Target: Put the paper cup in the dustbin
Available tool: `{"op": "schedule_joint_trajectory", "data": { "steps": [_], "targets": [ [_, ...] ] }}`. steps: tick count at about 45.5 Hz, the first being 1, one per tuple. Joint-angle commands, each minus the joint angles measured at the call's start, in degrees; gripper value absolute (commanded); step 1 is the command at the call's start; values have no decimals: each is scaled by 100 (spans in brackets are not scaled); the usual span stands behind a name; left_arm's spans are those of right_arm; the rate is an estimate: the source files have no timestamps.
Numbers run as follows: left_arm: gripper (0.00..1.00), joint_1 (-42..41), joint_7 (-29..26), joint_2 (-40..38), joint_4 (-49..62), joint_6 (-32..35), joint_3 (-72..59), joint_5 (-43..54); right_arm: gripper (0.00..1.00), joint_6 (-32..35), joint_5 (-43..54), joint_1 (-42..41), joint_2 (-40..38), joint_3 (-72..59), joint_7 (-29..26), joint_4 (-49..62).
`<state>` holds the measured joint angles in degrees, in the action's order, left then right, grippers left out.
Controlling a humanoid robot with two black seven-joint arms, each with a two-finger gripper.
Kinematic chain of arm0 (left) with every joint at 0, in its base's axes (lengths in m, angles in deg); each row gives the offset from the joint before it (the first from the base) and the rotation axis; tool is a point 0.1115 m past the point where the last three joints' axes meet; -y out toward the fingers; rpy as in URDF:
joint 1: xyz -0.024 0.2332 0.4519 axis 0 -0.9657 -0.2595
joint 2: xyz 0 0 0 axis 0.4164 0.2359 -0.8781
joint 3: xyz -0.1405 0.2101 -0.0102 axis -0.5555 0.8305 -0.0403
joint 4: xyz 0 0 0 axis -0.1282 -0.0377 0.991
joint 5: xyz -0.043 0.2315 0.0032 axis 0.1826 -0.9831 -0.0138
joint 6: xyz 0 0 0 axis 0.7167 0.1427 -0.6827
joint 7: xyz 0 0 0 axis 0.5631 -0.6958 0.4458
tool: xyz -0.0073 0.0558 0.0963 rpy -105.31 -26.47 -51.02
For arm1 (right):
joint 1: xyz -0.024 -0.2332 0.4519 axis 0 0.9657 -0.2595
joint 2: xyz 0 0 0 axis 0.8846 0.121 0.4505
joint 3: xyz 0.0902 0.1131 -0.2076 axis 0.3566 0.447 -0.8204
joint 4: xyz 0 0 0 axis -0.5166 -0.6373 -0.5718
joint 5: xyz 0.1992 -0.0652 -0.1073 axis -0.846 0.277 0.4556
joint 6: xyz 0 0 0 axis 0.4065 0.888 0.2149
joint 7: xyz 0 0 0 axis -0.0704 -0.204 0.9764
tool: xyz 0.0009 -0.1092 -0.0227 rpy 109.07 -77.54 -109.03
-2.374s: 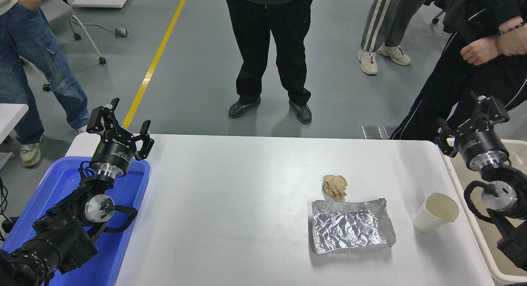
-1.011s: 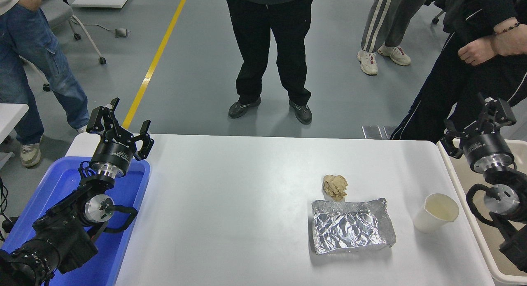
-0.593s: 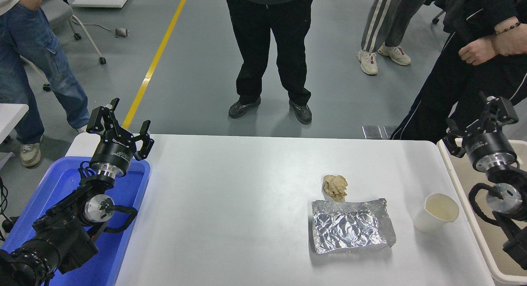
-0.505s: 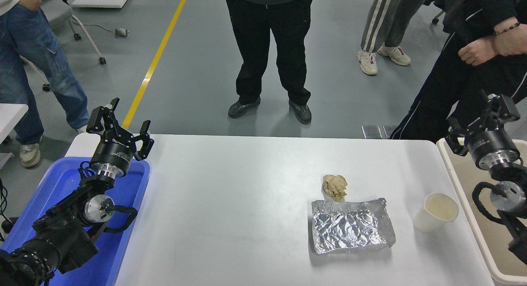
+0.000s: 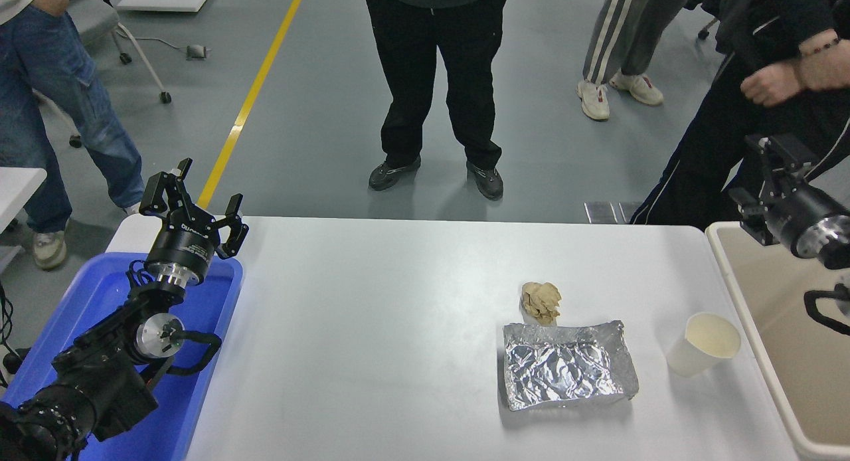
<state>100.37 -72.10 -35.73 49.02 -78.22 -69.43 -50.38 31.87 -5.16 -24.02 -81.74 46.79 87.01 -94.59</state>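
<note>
We see the paper cup (image 5: 704, 343) standing upright on the white tabletop (image 5: 398, 328), near its right edge, with its cream inside facing up. Just beside it to the right, off the tabletop, runs the rim of the beige dustbin (image 5: 744, 315), whose inside shows nothing but bare plastic where we can see it.

Our right hand (image 5: 770, 175) hangs in the air above the far corner of the dustbin, well apart from the cup and farther from us than it. It touches nothing. Its fingers point away toward the people standing beyond the tabletop, and against their dark clothes we cannot tell whether they are spread or closed.

Our left hand (image 5: 192, 198) is parked at the lower left above the far end of a blue tub (image 5: 199, 381), its fingers spread and gripping nothing.

To the left of the cup lies a crumpled foil tray (image 5: 568, 365), and just behind that a tan paper ball (image 5: 541, 300); the ball sits close to the tray's far edge. The cup stands apart from both.
</note>
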Motion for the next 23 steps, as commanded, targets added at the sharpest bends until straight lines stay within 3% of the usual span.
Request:
{"op": "schedule_joint_trajectory", "data": {
  "steps": [1,11,23],
  "targets": [
    [100,0,0,0,1,0,0,0,100,-8,1253,-891,-242,-2169,10,-61],
    [100,0,0,0,1,0,8,0,100,45,3750,-1515,-462,-3259,10,-148],
    [100,0,0,0,1,0,0,0,100,62,4437,-2657,-1191,-4683,72,-1817]
  ]
}}
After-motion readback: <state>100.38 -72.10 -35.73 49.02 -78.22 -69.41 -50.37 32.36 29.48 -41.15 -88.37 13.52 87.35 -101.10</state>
